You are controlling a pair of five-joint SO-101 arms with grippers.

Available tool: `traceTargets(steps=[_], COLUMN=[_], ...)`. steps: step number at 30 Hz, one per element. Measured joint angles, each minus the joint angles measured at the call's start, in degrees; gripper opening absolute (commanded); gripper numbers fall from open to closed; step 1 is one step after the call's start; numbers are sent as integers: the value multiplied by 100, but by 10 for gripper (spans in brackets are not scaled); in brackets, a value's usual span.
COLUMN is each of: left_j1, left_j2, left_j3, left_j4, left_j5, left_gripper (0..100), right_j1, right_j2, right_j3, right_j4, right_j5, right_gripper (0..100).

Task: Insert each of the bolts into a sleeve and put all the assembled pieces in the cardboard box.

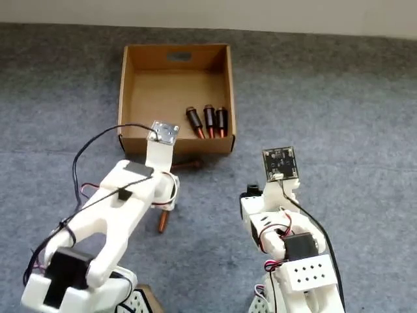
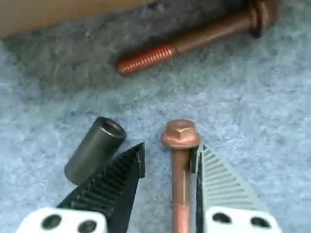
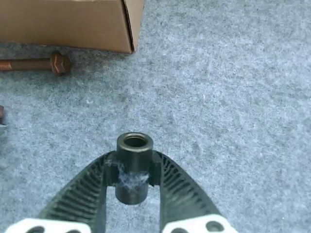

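Observation:
My left gripper (image 2: 167, 155) is open and low over the carpet, with a copper bolt (image 2: 181, 145) lying between its fingers, hex head pointing away from the wrist. A dark sleeve (image 2: 95, 150) lies just outside the black finger, open end up-tilted. A second bolt (image 2: 194, 41) lies farther off by the cardboard box (image 1: 176, 147). My right gripper (image 3: 132, 167) is shut on another black sleeve (image 3: 134, 145), held with its bore facing up. Three assembled pieces (image 1: 208, 120) rest in the box's front right corner.
The left arm (image 1: 130, 202) covers the carpet in front of the box. The loose bolt (image 1: 189, 165) lies along the box's front wall, also near the box corner (image 3: 129, 29) in the right wrist view. Bare grey carpet stretches to the right of the box.

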Motion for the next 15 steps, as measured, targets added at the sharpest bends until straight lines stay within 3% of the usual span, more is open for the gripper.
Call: traceTargets(steps=[4,7,15], left_j1=[0,62,114], left_j2=[501,677,589], left_j3=[-536,-747,-765], left_j4=[422,571,580], left_j5=[0,9,18], left_gripper=[144,7,8], right_j1=[0,0,0], right_j2=[0,0,0], right_j3=[88,88,88], right_j4=[0,0,0], right_j5=[0,0,0], right_gripper=[5,5,5])
